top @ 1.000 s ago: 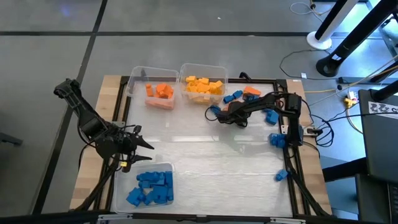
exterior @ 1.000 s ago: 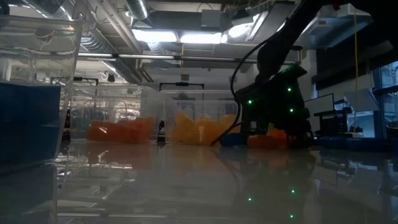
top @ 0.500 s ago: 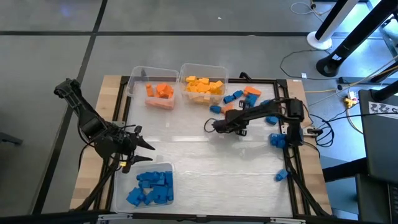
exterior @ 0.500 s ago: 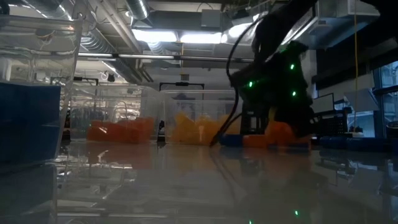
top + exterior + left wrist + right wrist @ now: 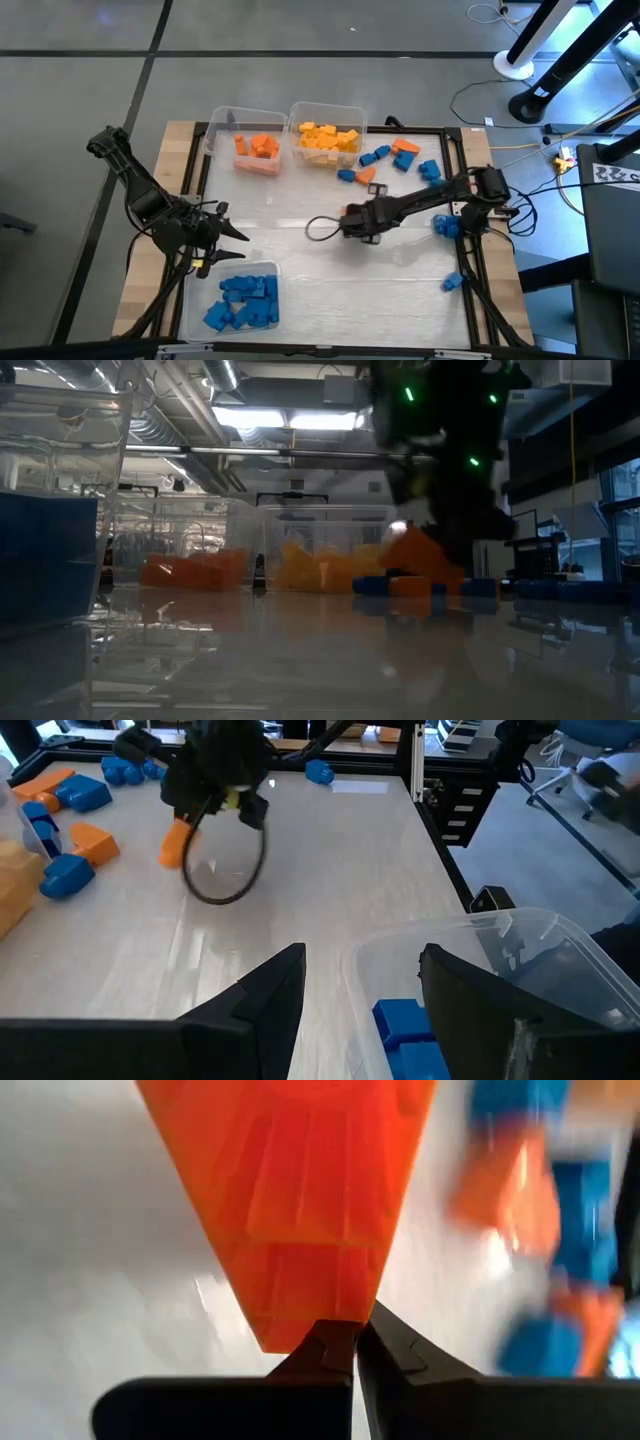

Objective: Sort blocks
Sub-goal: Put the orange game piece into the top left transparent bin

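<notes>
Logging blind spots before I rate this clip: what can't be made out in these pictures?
- Orange block held by the right gripper: right wrist view cuts off its top; in the high view the arm covers it.
- Right gripper, low view: dark and blurred, so its grip is unreadable.
- Blue bin: the piled blue blocks are too small to count.
- Left gripper: open beside that bin.

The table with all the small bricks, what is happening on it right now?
Two robot arms are sorting toy bricks by colour into clear bins. The right hand is shut on an orange brick and holds it over the middle of the table. The left hand waits open beside the bin of blue bricks. Two bins at the far edge already hold orange bricks and yellow bricks. A loose group of blue and orange bricks lies unsorted on the right side.
</notes>
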Tool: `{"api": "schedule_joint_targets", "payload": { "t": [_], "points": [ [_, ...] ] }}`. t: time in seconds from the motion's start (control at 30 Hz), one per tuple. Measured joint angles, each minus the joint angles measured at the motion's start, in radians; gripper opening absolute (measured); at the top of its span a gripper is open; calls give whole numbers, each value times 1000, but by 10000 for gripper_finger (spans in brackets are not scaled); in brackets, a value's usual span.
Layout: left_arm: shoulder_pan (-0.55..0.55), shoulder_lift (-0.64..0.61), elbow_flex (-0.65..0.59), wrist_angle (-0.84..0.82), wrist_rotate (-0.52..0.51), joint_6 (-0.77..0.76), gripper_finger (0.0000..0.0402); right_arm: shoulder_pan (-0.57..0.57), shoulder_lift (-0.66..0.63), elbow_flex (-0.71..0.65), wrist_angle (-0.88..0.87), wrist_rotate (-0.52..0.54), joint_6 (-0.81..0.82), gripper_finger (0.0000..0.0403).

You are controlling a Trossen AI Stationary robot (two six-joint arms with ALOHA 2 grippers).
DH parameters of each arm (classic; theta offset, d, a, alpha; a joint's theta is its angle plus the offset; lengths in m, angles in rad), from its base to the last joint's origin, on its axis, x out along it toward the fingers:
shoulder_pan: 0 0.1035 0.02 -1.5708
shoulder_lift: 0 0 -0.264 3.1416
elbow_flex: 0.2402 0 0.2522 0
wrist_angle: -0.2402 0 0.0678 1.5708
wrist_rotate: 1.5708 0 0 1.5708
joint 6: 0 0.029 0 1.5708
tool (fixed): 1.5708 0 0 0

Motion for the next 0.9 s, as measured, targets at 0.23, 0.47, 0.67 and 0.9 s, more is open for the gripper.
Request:
{"api": "schedule_joint_targets", "payload": {
  "t": [0.23,0.47,0.67,0.9],
  "points": [
    [0,0,0,7,-45,19,184,-14,-1,89,489,-5,-292,5],
    [0,0,0,7,-51,19,184,-126,-1,139,1005,-51,-589,5],
    [0,0,0,7,-51,19,184,-245,48,141,1387,-278,-670,5],
    [0,0,0,7,-70,22,184,-365,131,146,1610,-354,-643,5]
  ]
}}
